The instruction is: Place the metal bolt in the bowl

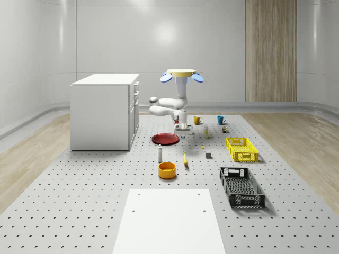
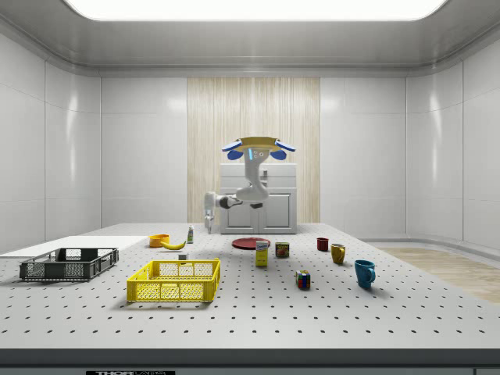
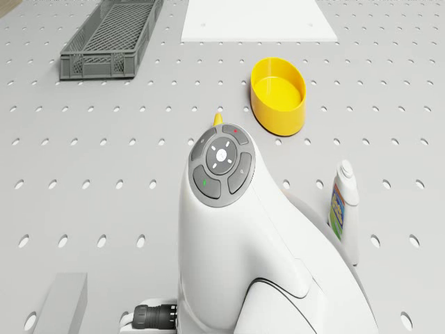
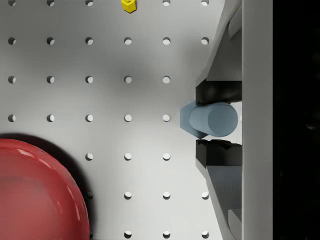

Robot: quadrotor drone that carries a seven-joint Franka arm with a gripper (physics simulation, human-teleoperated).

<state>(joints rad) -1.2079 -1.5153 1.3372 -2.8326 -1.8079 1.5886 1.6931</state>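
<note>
Bolt point(image 4: 209, 120) clamped between my gripper point(image 4: 212, 122) pads, lifted off floor beside red plate point(image 4: 37, 192). Drone point(image 1: 180, 74) hovering near cabinet point(image 1: 103, 111); yellow bowl point(image 1: 167, 170) well apart.

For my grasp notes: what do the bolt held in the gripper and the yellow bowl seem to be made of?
Pale blue-grey hexagonal bolt: probably metal, satin, soft even sheen. Round yellow bowl: probably plastic, uniform colour, smooth, slightly glossy walls. Gripper clamps the bolt.
</note>
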